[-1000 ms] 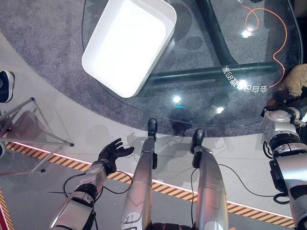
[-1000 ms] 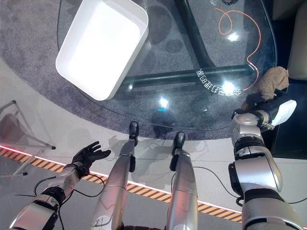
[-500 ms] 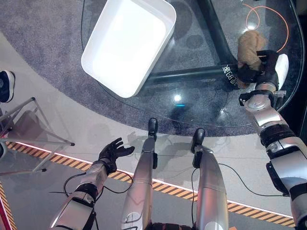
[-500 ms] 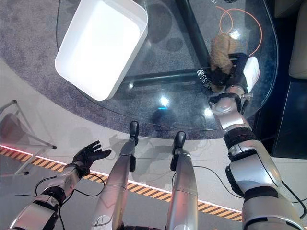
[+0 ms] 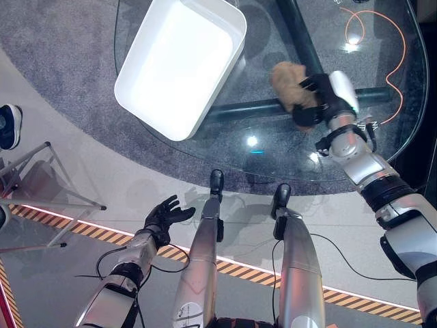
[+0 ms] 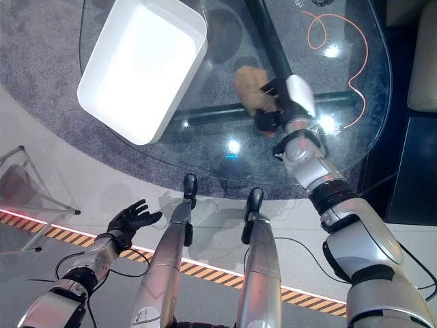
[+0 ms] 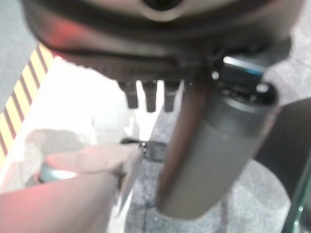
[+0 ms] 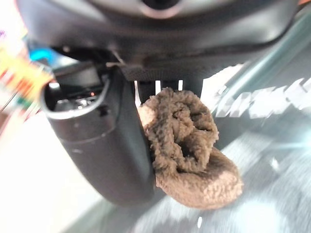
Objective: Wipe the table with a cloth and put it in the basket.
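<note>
The left hand [image 5: 164, 216] hung low over the floor, fingers spread and empty. The right hand [image 5: 315, 101], closed around the brown cloth [image 5: 287, 75], had swept leftward across the glass table [image 5: 273, 147] toward the white basket [image 5: 179, 65], so wiping was still under way.

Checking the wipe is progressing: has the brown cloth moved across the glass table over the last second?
Yes. The cloth, held in the right hand, has swept from the table's right edge leftward, toward the white basket.
</note>
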Tool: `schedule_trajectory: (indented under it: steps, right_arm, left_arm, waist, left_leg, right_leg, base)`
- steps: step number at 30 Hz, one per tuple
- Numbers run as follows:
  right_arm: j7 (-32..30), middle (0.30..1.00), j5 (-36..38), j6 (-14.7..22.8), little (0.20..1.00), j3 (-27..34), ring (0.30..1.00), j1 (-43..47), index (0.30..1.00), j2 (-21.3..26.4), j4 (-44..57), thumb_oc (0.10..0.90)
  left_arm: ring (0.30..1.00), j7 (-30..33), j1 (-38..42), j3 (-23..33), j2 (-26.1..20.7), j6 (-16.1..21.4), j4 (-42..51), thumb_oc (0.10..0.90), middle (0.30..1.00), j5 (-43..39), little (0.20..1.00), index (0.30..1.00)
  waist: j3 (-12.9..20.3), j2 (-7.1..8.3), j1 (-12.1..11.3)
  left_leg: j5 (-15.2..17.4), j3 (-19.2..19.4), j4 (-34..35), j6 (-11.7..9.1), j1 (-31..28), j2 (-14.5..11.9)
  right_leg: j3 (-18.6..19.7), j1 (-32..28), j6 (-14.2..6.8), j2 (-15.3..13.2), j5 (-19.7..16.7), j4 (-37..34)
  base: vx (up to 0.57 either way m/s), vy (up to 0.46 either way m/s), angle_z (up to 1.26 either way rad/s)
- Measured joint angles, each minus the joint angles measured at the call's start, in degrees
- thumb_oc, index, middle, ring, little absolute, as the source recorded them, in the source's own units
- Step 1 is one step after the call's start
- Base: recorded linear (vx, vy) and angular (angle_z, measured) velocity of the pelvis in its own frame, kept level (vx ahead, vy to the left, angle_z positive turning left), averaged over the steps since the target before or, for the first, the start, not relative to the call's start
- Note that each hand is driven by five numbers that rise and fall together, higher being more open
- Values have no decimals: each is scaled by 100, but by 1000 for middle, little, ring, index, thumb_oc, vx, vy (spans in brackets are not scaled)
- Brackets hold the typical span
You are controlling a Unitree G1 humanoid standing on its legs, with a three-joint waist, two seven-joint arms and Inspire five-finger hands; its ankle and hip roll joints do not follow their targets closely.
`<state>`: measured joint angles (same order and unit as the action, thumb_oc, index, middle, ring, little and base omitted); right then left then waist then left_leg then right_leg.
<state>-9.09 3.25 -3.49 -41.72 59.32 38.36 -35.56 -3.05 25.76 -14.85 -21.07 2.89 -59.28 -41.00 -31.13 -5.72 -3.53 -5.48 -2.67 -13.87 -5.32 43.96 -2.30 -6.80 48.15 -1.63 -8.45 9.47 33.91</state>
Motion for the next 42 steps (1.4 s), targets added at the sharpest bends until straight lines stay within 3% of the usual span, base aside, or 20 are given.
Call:
schedule_trajectory:
  steps: [7, 17, 23, 26, 30, 33, 42]
  right_arm:
    - [735, 300, -80, -7, 200, -262, 300, -494, 300, -156, 710, 100]
    - [843, 300, -83, -37, 200, -230, 300, -674, 300, -193, 893, 100]
    - [354, 300, -53, -118, 200, -175, 300, -888, 300, -261, 964, 100]
    - [-132, 300, 129, -116, 200, 131, 300, -1143, 300, -391, 966, 100]
    - [-657, 300, 348, -109, 200, 550, 300, -1413, 300, -503, 1084, 100]
    - [-879, 300, 349, -101, 200, 885, 300, -1583, 300, -504, 1258, 100]
    - [-1138, 300, 349, 39, 200, 1310, 300, -1808, 300, -477, 1801, 100]
  left_arm:
    - [900, 70, -49, 9, 1, 174, 286, 800, 900, -130, 900, 900]
    - [900, 664, -91, 66, 32, 770, 1125, 800, 900, -903, 900, 900]
    - [900, 1294, -37, 454, 81, 1105, 1398, 800, 900, -1455, 900, 900]
    - [900, 1864, 100, 998, 92, 1466, 1513, 800, 900, -1719, 900, 900]
    - [900, 2267, 203, 1241, 17, 1865, 1795, 800, 900, -1722, 900, 900]
    - [900, 2516, 295, 1319, 14, 1967, 2011, 800, 900, -1713, 900, 900]
    - [900, 3222, 426, 1575, -20, 2400, 2464, 800, 900, -1191, 900, 900]
  waist:
    - [1, 2, -149]
    - [2, 5, -119]
    - [1, 8, -122]
    - [1, 29, -147]
    - [2, 109, -156]
    - [-5, 155, -156]
    - [-17, 292, -97]
  left_leg:
    - [0, 0, 18, -1, -3, 14]
    - [-22, -72, 15, -42, -4, 18]
    - [-42, -110, -3, -51, -4, 21]
    - [-41, -128, -18, -53, -4, 23]
    - [-16, -138, -25, -64, -4, 24]
    - [-12, -137, -32, -65, 0, 32]
    - [-1, -121, -46, -65, 12, 23]
  right_leg:
    - [-4, -5, 0, -16, 6, 8]
    - [-58, -4, 6, -19, 54, 84]
    - [-82, -5, 19, -23, 87, 165]
    - [-96, -2, 34, -29, 121, 198]
    - [-100, -6, 14, -30, 136, 198]
    - [-95, -6, 35, -34, 155, 187]
    - [-74, -4, 15, -17, 131, 152]
  base:
    - [3, -2, 1]
    - [6, -32, 2]
    - [9, -52, 4]
    - [13, -75, 2]
    - [1, -10, 0]
    - [0, 0, 0]
    - [0, 0, 0]
